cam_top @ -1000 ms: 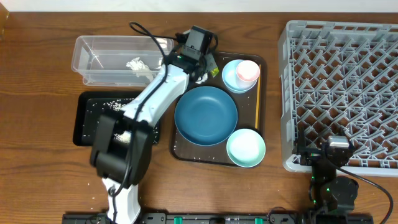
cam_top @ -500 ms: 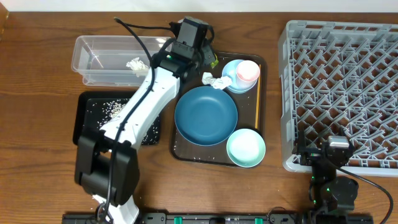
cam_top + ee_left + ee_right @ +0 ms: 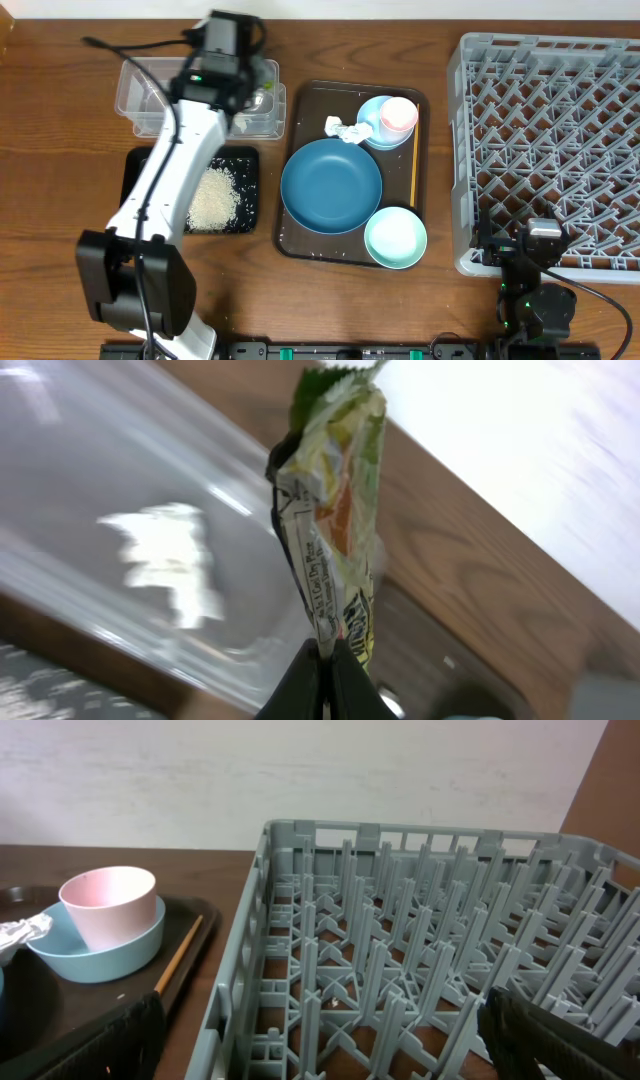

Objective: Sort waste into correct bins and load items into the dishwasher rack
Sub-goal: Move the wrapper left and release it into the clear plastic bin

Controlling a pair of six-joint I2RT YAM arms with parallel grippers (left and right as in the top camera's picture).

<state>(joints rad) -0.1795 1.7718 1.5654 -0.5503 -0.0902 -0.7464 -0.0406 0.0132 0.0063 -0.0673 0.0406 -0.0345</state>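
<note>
Currently the left gripper is clamped on the wrapper by its lower edge, above the clear tub. The film is likely light, limp and slippery: pinch an edge firmly. Meanwhile the right gripper rests, fingers apart.

Tub sits behind the shallow tray at left — serving tray centre, rack right.

Glossy wrapper; clear plastic tub; wood tbl; plastic rack.
</note>
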